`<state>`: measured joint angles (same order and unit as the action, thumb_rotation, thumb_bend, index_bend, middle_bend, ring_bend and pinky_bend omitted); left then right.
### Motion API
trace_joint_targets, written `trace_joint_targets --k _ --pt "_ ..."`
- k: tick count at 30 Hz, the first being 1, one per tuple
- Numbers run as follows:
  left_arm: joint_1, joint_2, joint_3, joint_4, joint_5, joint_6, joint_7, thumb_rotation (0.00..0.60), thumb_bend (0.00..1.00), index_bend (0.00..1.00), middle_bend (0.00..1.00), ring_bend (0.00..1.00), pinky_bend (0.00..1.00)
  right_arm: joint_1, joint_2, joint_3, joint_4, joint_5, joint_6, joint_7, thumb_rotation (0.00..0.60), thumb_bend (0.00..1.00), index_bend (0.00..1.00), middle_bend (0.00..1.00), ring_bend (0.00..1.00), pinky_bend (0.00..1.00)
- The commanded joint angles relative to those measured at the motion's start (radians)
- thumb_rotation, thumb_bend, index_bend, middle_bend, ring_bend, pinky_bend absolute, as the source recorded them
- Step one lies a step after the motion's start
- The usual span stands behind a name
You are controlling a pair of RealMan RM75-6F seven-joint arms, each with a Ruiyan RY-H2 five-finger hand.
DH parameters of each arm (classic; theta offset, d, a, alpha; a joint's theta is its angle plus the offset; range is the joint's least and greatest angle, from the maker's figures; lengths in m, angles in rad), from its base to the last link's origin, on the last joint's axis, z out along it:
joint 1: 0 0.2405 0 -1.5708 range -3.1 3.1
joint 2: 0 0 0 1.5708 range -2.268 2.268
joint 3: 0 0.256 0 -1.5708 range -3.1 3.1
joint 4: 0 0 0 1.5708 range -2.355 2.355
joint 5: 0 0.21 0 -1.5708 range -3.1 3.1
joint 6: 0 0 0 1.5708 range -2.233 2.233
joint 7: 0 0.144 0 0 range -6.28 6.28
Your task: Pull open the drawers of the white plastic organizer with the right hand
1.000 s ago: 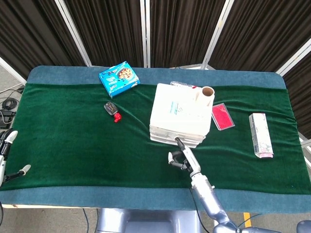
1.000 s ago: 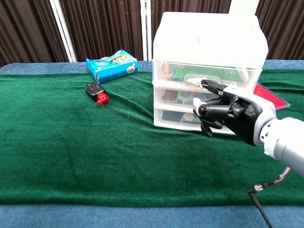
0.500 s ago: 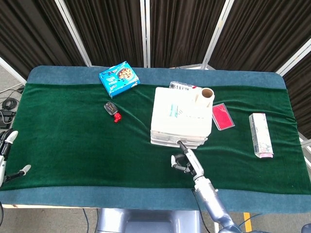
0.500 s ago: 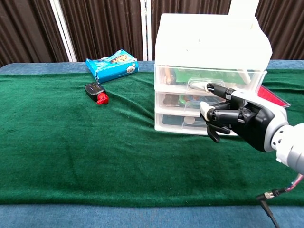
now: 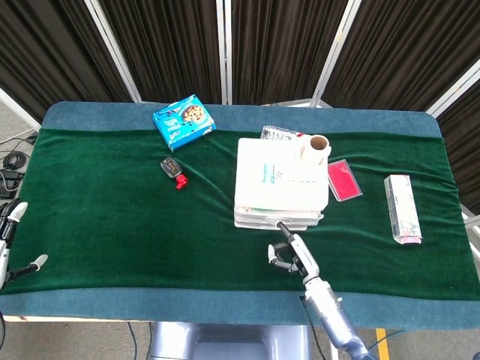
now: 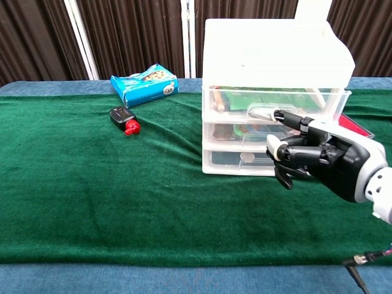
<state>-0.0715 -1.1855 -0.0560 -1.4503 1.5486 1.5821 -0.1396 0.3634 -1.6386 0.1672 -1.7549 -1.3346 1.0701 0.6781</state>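
Organizer: white plastic organizer (image 6: pixel 275 73) upright at mid-table, slightly right of centre, drawer fronts facing the robot; three clear drawers stacked.
Top drawer: top drawer (image 6: pixel 269 107) front standing slightly proud of the two below; judged partly drawn.
Right hand: right hand (image 6: pixel 312 156) directly in front of the drawer stack, at top-drawer height; one finger extended forward to the top drawer handle (image 6: pixel 260 112), remaining fingers curled toward the palm. Hook or mere contact at the handle: cannot tell.
Key relation: drawers lie straight ahead of the fingertips, away from the robot; slide axis runs front to back, so pull direction is toward the robot's chest. Drawer fronts run left to right, across the finger.
Left hand: left hand (image 5: pixel 10 225) at the far left table edge, well apart from the organizer; fingers apart, holding nothing. Right hand clearly nearer.
Surface: green cloth (image 5: pixel 112 217) on the table; soft, so the light organizer is likely to slide with the pull.
Room: open cloth between organizer and near table edge for drawer travel.
Nearby: cardboard tube (image 5: pixel 318 144) atop the organizer's rear right corner; red card (image 5: pixel 343 180) just right of the organizer; cookie box (image 6: pixel 144 84) and car key (image 6: pixel 124 118) to the left, well apart.
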Motion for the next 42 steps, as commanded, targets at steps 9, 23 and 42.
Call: trace_joint_targets --k 9,23,42 --pt "0.0 0.0 0.0 -0.002 0.001 0.001 0.003 0.6 0.08 0.0 0.0 0.0 0.0 -0.026 0.037 -0.049 -0.024 -0.061 0.033 0.027 0.6 0.57 0.2 0.9 0.91 0.77" --pt "-0.001 -0.003 0.003 -0.003 0.002 -0.003 0.012 0.6 0.08 0.0 0.0 0.0 0.0 -0.068 0.008 -0.062 0.018 -0.038 0.116 -0.069 0.6 0.57 0.16 0.89 0.9 0.77" --pt "-0.001 -0.005 0.006 -0.005 0.007 -0.003 0.022 0.6 0.08 0.0 0.0 0.0 0.0 -0.147 -0.091 -0.062 0.128 -0.18 0.368 -0.153 0.6 0.56 0.04 0.88 0.89 0.76"
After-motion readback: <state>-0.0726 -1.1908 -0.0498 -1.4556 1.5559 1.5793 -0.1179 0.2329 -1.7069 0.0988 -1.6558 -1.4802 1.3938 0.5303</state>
